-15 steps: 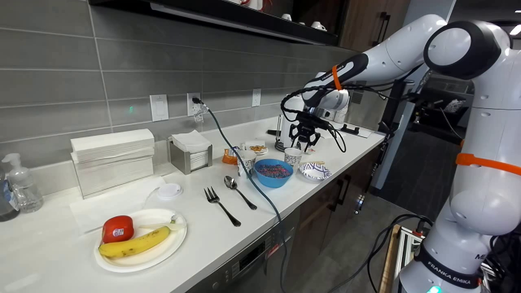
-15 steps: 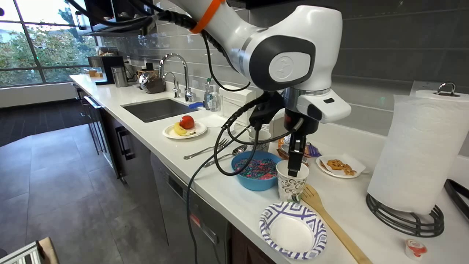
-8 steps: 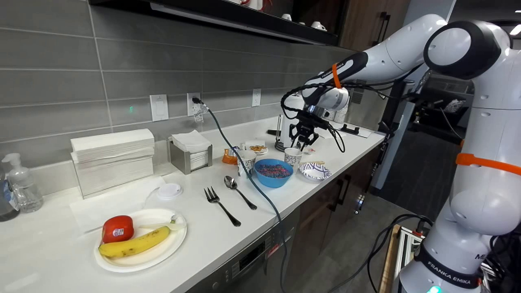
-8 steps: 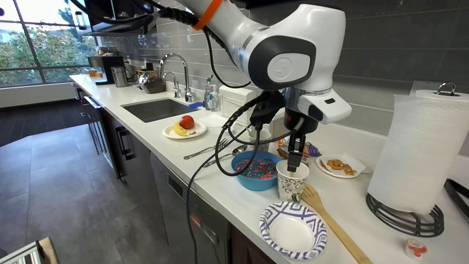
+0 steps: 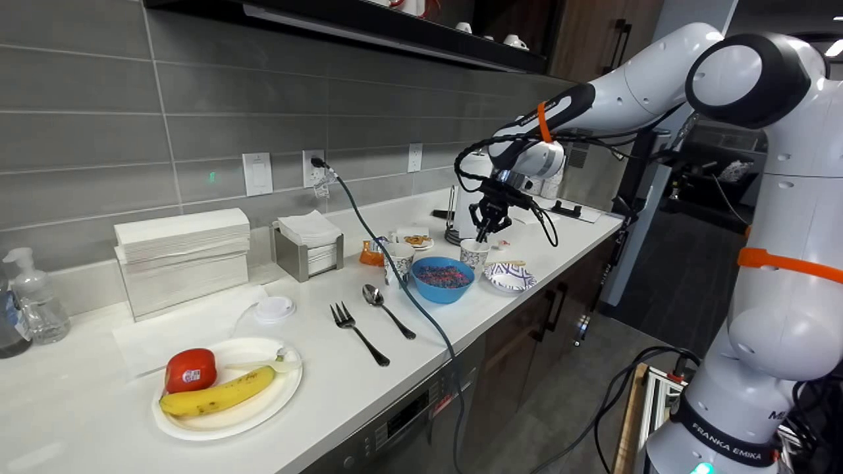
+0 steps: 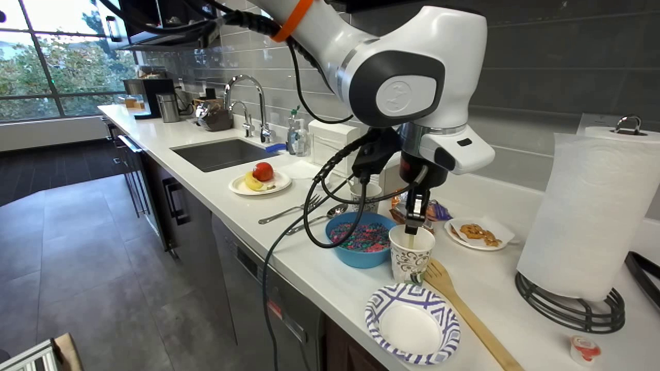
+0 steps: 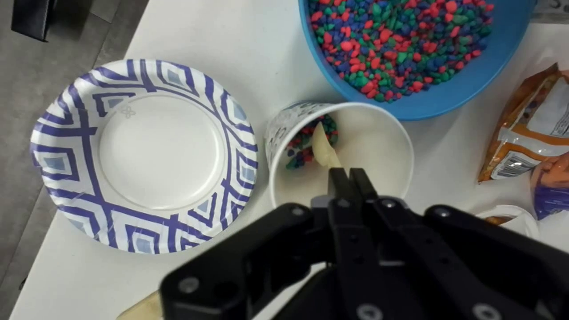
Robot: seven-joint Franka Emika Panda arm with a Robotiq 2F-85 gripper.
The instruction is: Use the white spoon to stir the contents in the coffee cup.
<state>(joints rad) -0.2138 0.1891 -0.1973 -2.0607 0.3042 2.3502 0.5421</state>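
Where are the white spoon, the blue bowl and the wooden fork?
White spoon (image 7: 325,151): wrist view, exposed end.
Blue bowl (image 7: 444,98): wrist view, inner wall.
Wooden fork (image 6: 471,319): in an exterior view, handle.

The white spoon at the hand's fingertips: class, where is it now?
Right of centre in the wrist view, the white spoon reaches from the hand into the paper cup, with the patterned dish at left and the blue bowl at upper right.
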